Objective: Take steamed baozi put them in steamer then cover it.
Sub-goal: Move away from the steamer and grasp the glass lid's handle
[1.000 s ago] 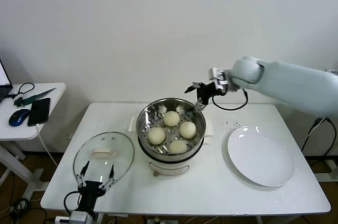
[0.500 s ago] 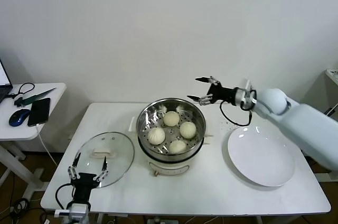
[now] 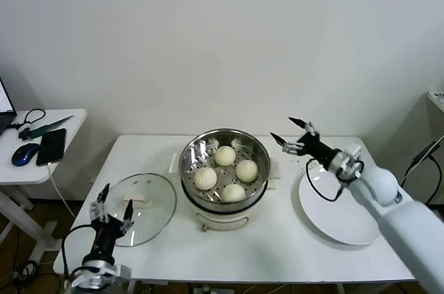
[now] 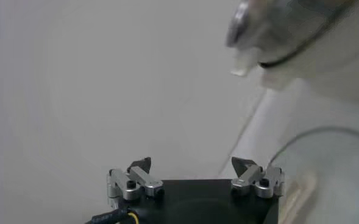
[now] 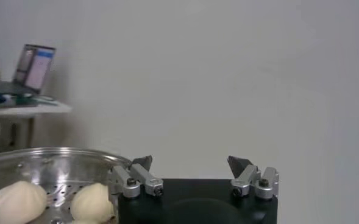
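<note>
Four steamed baozi (image 3: pixel 227 173) sit inside the steamer (image 3: pixel 224 169), a shiny steel basket with a perforated floor on a cream-white base, standing at the middle of the white table (image 3: pixel 277 238). Taking the basket as a clock face in the head view, one bun lies at 12 o'clock, one at 3 o'clock, one at 6 o'clock and one at 9 o'clock, close together but each on its own patch of the perforated bottom. The steamer is uncovered.

The glass lid (image 3: pixel 138 205), with its white handle upward, lies flat on the table at about 8 o'clock from the steamer, just beside its base. A white plate (image 3: pixel 343 205) rests at about 4 o'clock from the steamer, apart from it.

The right gripper (image 3: pixel 293 134) hangs in the air at about 2 o'clock from the steamer, beyond its rim and above the table between steamer and plate; its fingers are spread wide and hold nothing. In the right wrist view the two fingertips stand well apart, with the basket rim and two buns showing to one side.

The left gripper (image 3: pixel 111 201) is held well above the near edge of the table, at about 7 o'clock from the lid and over its near rim, fingers pointing up, spread wide and empty.

A small side table (image 3: pixel 41 143) at 9 o'clock carries a black phone (image 3: pixel 51 145) and a blue mouse (image 3: pixel 25 153)
</note>
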`<state>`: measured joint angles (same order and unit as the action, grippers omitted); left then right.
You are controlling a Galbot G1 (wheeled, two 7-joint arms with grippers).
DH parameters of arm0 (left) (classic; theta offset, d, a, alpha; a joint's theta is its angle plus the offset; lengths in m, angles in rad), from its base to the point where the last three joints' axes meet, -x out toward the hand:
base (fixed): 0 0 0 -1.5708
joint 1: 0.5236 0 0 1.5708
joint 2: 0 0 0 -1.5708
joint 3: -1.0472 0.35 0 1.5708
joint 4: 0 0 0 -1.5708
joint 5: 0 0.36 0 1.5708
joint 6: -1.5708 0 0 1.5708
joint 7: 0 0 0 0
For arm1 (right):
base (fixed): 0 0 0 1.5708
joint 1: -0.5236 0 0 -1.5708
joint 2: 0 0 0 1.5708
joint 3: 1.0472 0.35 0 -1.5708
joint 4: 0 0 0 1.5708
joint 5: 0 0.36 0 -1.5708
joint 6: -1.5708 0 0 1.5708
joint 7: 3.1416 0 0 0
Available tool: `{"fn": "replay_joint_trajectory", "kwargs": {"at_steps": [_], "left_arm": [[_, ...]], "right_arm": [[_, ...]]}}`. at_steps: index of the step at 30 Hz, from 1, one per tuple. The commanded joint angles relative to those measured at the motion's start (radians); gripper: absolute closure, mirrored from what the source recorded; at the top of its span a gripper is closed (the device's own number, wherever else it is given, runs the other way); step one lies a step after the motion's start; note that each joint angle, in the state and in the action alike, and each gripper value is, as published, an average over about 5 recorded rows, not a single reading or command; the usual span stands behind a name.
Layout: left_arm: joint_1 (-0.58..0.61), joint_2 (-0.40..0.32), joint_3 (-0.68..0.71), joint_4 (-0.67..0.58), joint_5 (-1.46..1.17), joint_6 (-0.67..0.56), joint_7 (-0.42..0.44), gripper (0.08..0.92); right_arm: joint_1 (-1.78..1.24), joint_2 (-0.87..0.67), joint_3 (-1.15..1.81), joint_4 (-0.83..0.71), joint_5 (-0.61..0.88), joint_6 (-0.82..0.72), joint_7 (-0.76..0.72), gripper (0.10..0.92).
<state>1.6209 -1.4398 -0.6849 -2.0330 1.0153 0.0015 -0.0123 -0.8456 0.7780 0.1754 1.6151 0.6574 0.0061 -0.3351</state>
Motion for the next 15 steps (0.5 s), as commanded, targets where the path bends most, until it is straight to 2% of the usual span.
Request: {"fn": "replay_joint_trajectory", "kwargs": {"at_steps": [1, 4, 9, 15], "left_arm": [[-0.028, 0.099, 0.065, 0.077, 0.535, 0.042, 0.037, 0.177], [-0.050, 0.104, 0.096, 0.123, 0.540, 0.059, 0.046, 0.177], [-0.107, 0.086, 0.144, 0.231, 0.519, 0.162, 0.045, 0.177], [-0.171, 0.067, 0.158, 0.319, 0.539, 0.178, 0.011, 0.177]], "right_arm": [[-0.391, 0.125, 0.377, 0.069, -0.097, -0.018, 0.044, 0.203], [-0.418, 0.138, 0.395, 0.066, -0.111, -0.015, 0.042, 0.203], [-0.438, 0.157, 0.406, 0.057, -0.128, -0.006, 0.043, 0.203], [-0.447, 0.172, 0.408, 0.046, -0.147, 0.010, 0.042, 0.203]]}}
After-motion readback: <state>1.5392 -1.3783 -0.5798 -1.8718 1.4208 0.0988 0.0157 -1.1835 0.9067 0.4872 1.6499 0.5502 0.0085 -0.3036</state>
